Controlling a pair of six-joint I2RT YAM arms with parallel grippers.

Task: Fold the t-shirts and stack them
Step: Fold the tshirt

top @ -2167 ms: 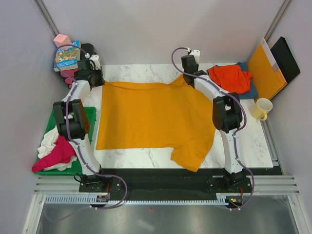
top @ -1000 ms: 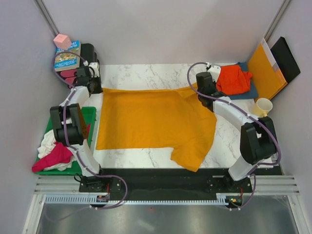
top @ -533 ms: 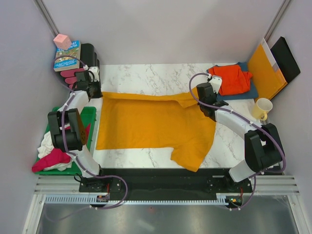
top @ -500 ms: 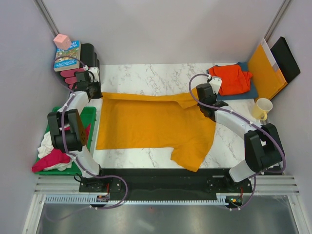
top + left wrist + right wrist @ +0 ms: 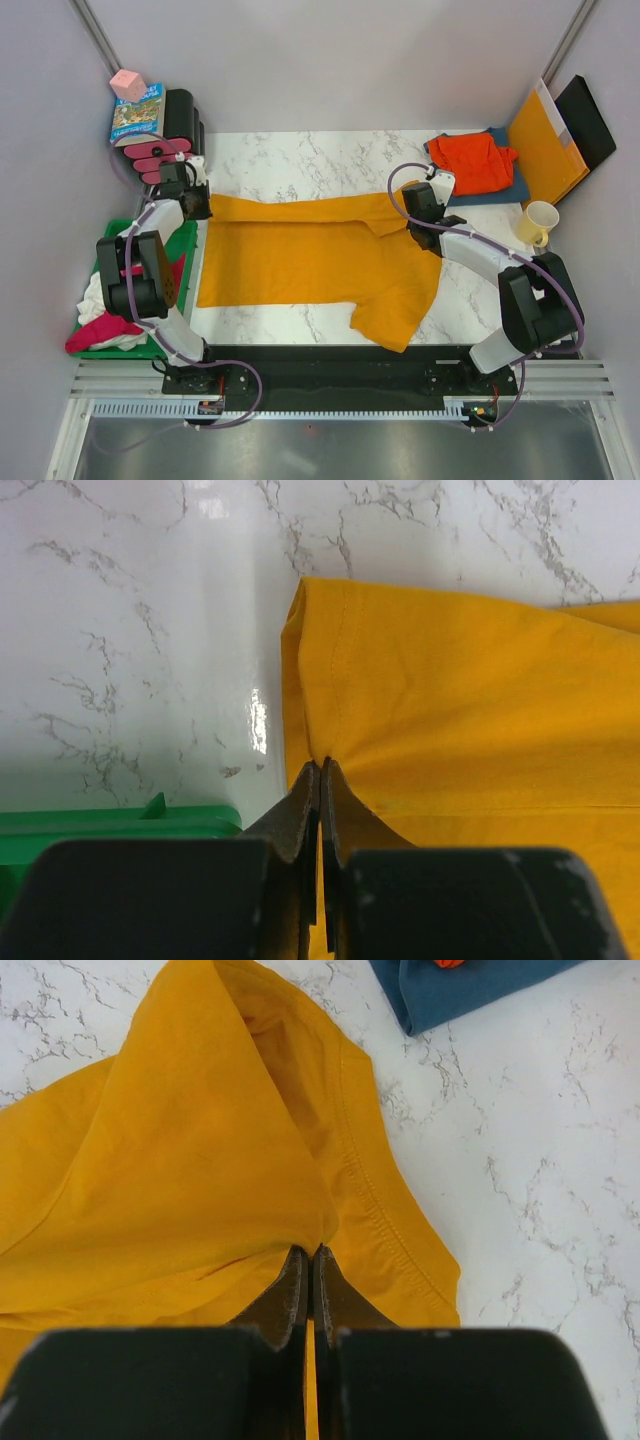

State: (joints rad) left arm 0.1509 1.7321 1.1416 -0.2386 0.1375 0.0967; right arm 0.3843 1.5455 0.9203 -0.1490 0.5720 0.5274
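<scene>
The large mustard-yellow t-shirt [image 5: 310, 255] lies spread on the marble table, its far edge lifted and drawn toward the near side. My left gripper [image 5: 200, 205] is shut on its far left corner [image 5: 330, 680]. My right gripper [image 5: 412, 218] is shut on the far right sleeve area [image 5: 250, 1140]. The red-orange shirt [image 5: 472, 160] lies folded on the dark blue shirt [image 5: 512, 178] at the far right; the blue one also shows in the right wrist view [image 5: 450, 985]. The magenta shirt [image 5: 100, 330] and the white shirt [image 5: 100, 290] lie bunched in the green tray [image 5: 185, 240].
An orange-yellow paper folder [image 5: 545, 145] and a black panel [image 5: 588, 120] lean at the far right. A cream mug [image 5: 538, 222] stands on the right. A book [image 5: 138, 110], a pink block [image 5: 126, 84] and a black and pink rack [image 5: 165, 150] sit at the far left.
Both grippers have pulled the yellow shirt's far edge toward the near side, so its far part folds over. The right arm has moved toward the near side.
</scene>
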